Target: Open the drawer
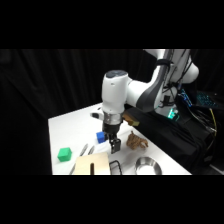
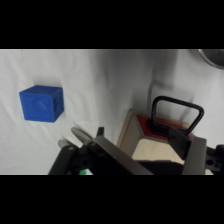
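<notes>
One tool [image 1: 115,146] hangs above the drawer [image 2: 162,137] and its black handle [image 2: 176,116]; its grip is open.

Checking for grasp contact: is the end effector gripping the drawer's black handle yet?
No. In the wrist view the black handle stands free, ahead of the end effector.

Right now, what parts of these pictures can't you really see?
- Side view: the wooden box is cut off by the picture's bottom edge, so its front is out of sight.
- Side view: the metal bowl is partly cut off at the bottom too.
- Wrist view: the claw's dark parts cover the box, so how far the drawer is out is unclear.
- Side view: the brown thing is too blurry to name.
</notes>
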Robot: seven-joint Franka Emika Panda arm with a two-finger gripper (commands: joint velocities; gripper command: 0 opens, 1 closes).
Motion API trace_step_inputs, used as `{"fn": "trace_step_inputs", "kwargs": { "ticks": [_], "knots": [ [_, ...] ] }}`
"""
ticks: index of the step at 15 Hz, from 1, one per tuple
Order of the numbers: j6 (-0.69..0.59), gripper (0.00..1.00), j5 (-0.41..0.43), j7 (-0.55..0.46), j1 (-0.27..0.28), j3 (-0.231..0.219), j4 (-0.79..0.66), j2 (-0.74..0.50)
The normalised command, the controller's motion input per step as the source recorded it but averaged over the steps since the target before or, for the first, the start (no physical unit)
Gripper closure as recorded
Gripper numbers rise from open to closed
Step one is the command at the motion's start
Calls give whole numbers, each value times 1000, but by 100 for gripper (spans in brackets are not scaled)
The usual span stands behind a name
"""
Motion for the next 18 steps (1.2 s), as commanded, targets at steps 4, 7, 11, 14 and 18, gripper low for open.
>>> {"fn": "trace_step_inputs", "kwargs": {
  "ticks": [4,7,11,14,18],
  "knots": [
    [268,0,-133,179,148,-131,29,134],
    [290,0,-118,180,173,-156,8,123],
    [273,0,-94,152,189,-168,46,159],
    [239,0,-50,121,194,-160,73,169],
    [209,0,-16,113,226,-155,96,180]
  ]
}}
